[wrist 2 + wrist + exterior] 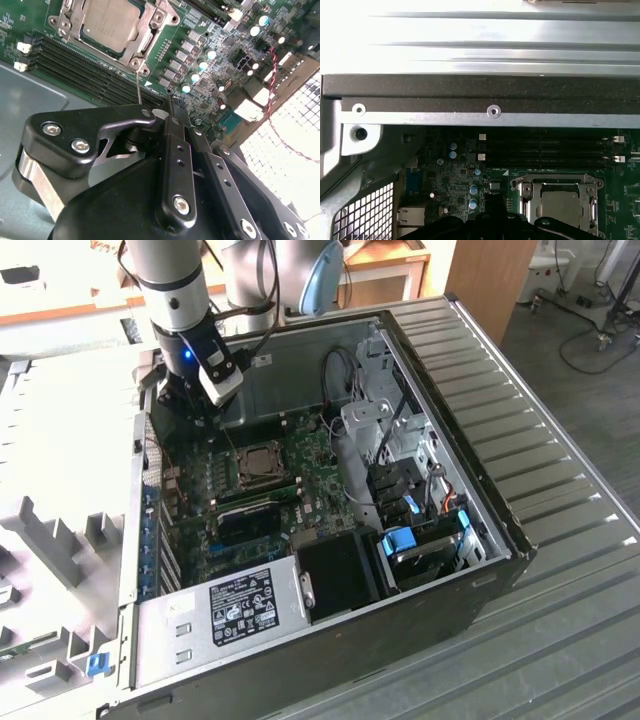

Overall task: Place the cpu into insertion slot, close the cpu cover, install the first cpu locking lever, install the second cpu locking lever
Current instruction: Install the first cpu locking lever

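Observation:
The cpu (110, 22) lies flat in the insertion slot (265, 465) on the green board, its dull silver top showing. The cpu cover (146, 36) is down around it as a silvery frame; in the first wrist view the cpu (562, 204) sits inside the cover (524, 192). A thin metal lever rod (138, 85) stands up from the socket's corner toward my fingers. My gripper (200, 418) hovers over the board to the exterior view's left of the socket, apart from it. Its black fingers (175, 145) meet at the tips, with nothing seen between them.
The open computer case (500, 530) lies on a ribbed metal table. Long black memory slots (90, 70) run beside the socket. A black card (250, 525), power supply (235, 610), drive cage (410, 540) and cables (340, 375) crowd the inside. The case wall (480, 95) is close.

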`<state>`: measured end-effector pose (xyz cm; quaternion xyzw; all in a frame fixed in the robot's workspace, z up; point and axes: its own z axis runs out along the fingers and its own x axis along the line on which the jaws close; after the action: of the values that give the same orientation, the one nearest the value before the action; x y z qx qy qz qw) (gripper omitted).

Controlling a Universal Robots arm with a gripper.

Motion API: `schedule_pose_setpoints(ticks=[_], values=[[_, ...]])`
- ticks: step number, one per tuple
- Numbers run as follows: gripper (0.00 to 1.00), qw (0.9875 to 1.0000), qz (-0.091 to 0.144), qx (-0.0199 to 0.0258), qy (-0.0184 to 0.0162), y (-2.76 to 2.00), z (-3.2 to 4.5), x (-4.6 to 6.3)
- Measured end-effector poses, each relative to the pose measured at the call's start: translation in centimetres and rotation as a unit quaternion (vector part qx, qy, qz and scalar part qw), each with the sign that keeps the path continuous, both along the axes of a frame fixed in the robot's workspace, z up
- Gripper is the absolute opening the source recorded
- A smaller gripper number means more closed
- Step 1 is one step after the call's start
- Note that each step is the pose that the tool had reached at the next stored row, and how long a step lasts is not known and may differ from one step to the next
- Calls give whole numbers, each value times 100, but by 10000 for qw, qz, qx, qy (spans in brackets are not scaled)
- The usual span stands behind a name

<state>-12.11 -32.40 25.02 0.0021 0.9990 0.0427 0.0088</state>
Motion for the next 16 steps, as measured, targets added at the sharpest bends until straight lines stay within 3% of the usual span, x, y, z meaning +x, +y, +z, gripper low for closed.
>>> schedule_pose_setpoints(ticks=[8,16], values=[[11,10000,0,90,0,34,0,-1],[11,9999,0,111,0,80,0,-1]])
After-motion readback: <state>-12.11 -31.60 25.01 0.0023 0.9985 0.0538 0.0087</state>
